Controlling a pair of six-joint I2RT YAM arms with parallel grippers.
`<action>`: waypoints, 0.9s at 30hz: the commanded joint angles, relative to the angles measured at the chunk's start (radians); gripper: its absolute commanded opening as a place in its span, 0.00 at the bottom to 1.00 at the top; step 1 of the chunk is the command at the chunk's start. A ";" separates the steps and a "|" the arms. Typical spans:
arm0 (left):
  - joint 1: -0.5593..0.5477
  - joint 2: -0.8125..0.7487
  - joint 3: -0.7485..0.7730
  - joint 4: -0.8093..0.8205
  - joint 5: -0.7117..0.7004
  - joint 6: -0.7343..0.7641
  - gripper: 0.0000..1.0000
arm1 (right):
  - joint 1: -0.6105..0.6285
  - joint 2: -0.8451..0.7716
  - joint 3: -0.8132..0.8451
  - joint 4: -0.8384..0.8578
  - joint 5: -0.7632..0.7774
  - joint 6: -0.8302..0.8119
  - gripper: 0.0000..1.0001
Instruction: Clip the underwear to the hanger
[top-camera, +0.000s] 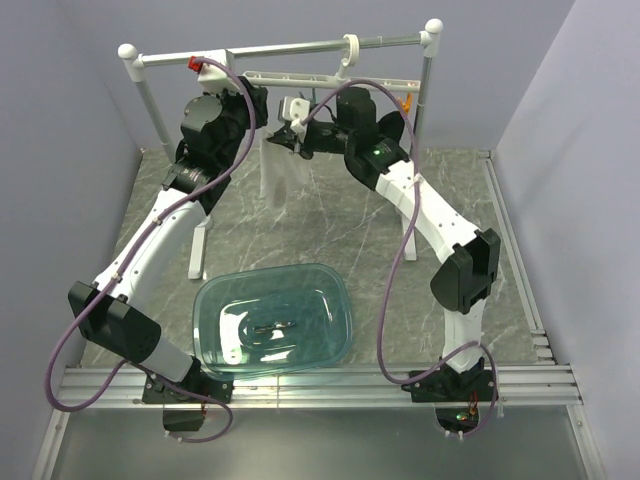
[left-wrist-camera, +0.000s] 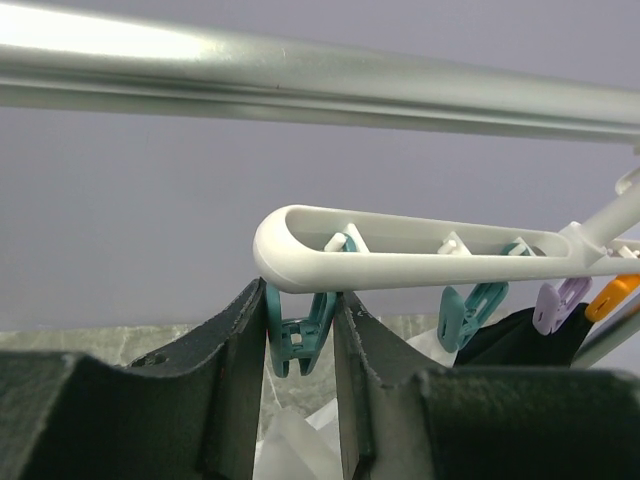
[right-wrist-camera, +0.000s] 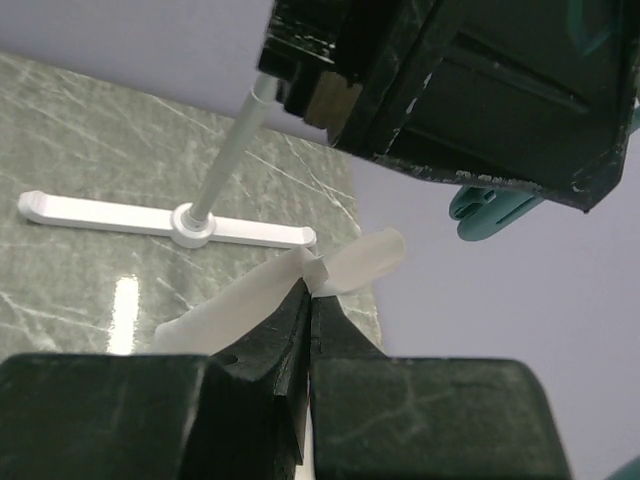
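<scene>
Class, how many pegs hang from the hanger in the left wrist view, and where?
4. One teal peg sits between the jaws of the left gripper; the second teal peg, purple peg and orange peg follow rightward along the hanger. None seems hidden.

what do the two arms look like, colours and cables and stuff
Both look alike: the left arm and right arm have white tube-like links between chunky black joints. A purple cable loops loosely along each one. The right arm has a small green light on a black joint. The fingers are matte black wedges with scuffed, chipped edges.
</scene>
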 joint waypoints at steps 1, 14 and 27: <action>0.005 -0.044 0.013 0.004 0.034 -0.023 0.00 | 0.015 0.019 0.048 0.065 0.080 0.018 0.00; 0.018 -0.041 0.010 -0.008 0.061 -0.014 0.00 | 0.016 0.025 0.043 0.122 0.130 -0.002 0.00; 0.019 -0.033 0.005 -0.016 0.072 0.000 0.00 | 0.016 0.009 0.026 0.152 0.133 -0.014 0.00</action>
